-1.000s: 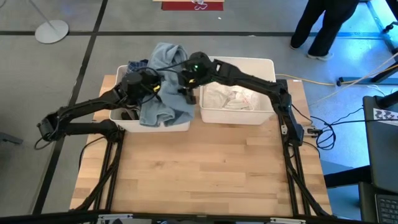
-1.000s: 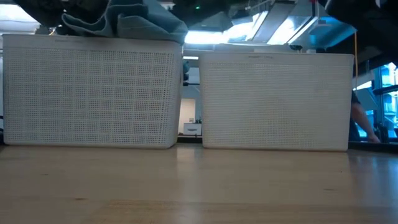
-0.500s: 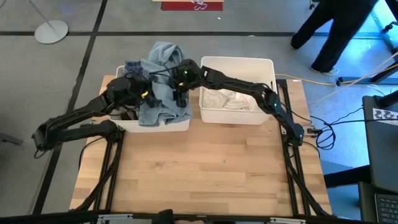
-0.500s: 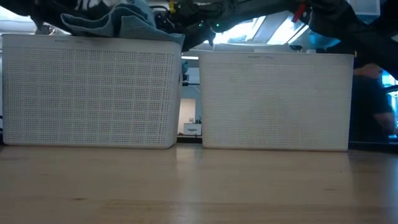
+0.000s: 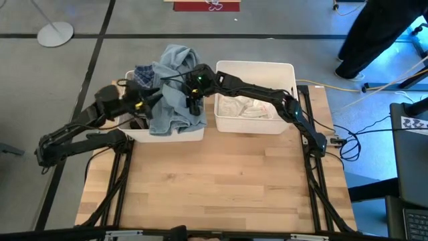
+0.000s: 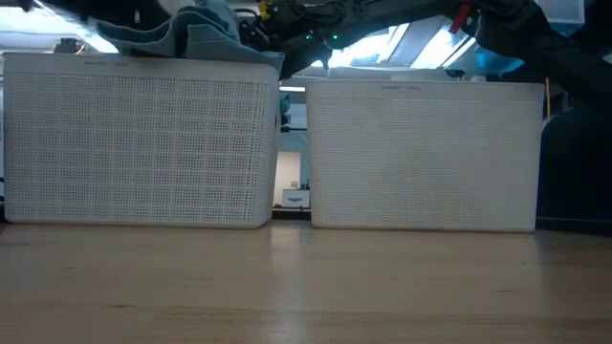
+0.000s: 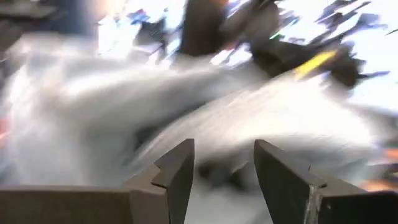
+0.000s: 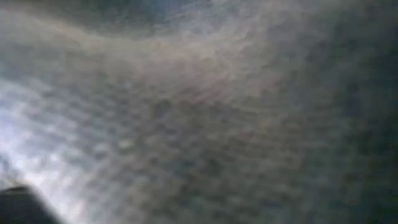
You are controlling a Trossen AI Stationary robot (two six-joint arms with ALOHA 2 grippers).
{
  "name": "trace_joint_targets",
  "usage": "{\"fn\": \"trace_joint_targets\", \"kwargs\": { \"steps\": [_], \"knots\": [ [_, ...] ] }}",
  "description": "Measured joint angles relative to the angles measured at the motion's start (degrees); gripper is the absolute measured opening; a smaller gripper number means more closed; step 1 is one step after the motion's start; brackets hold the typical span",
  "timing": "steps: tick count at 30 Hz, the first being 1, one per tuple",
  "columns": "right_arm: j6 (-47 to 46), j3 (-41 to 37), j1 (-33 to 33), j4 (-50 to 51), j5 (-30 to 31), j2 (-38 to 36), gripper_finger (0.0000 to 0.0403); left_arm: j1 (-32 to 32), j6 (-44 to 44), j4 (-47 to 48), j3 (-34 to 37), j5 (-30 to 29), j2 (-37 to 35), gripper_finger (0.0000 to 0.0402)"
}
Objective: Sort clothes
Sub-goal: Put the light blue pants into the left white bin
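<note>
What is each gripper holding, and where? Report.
Left gripper holds nothing, open short of the light blue garment. Right gripper is buried in that garment's middle; whether it grips cannot be told.

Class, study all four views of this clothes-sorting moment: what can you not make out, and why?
- Right gripper: pressed into the blue-grey garment; its wrist view shows only fabric, so its grip is unclear.
- Low view: left bin and right bin walls hide their contents.
- Left wrist view: motion blur.
</note>
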State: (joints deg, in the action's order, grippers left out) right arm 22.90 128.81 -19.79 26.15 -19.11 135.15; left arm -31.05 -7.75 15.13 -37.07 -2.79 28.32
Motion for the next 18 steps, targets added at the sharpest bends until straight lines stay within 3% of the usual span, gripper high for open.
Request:
{"fn": "trace_joint_targets", "kwargs": {
  "steps": [7, 9, 14, 18],
  "knots": [
    [-1.4, -0.1, 0.0, -1.0, 0.0, 0.0, 0.0133, 3.9, 0.6, -9.0, -0.9, 16.8, 2.6, 0.0159],
    [-1.5, -0.1, 0.0, -1.3, 0.0, 0.0, 0.0133, 5.2, 0.8, -11.1, -0.9, 19.1, 4.8, 0.0159],
    [-1.9, -0.1, 0.0, -1.8, 0.0, 0.0, 0.0133, 7.1, 3.1, -14.3, -0.9, 15.9, 10.6, 0.0159],
    [-3.0, -0.1, 0.0, -1.9, 0.0, -0.6, 0.0133, 7.1, 5.5, -7.4, -0.9, 10.9, 13.9, 0.0159]
  ]
}}
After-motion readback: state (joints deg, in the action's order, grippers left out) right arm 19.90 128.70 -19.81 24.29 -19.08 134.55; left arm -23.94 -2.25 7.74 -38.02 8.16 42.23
